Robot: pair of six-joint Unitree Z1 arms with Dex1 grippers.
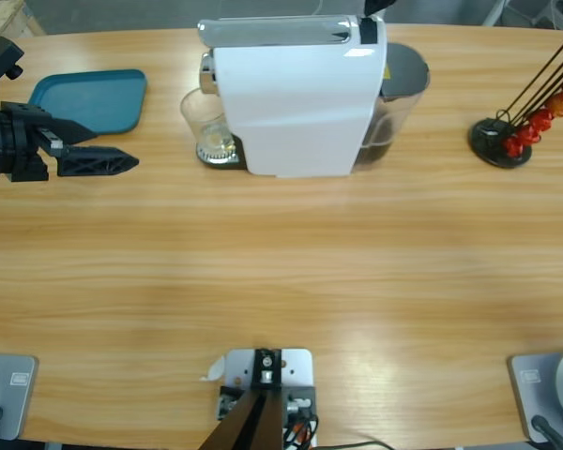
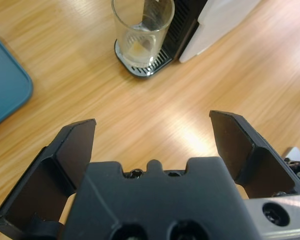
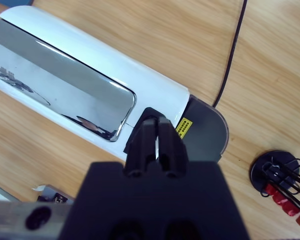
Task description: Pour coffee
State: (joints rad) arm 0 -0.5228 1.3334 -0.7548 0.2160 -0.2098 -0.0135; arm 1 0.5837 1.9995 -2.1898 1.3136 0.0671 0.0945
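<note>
Bare wooden tabletop (image 2: pixel 155 120) is lying ahead of the wide-open left gripper (image 2: pixel 152 135); beyond it, the clear glass cup (image 2: pixel 141 30) is sitting nearly empty; the right gripper (image 3: pixel 157 131) is pinched closed above the white coffee machine (image 3: pixel 90 65).

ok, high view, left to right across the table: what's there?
Left arm's black gripper → teal rectangular tray → clear glass cup on the drip grille → white coffee machine → black capsule stand with red capsules.

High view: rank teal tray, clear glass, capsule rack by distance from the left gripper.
From the left gripper:
1. Flat teal tray, just behind it at the table's far-left edge.
2. Clear glass, on the white coffee machine's drip tray.
3. Black wire capsule rack, far right.
</note>
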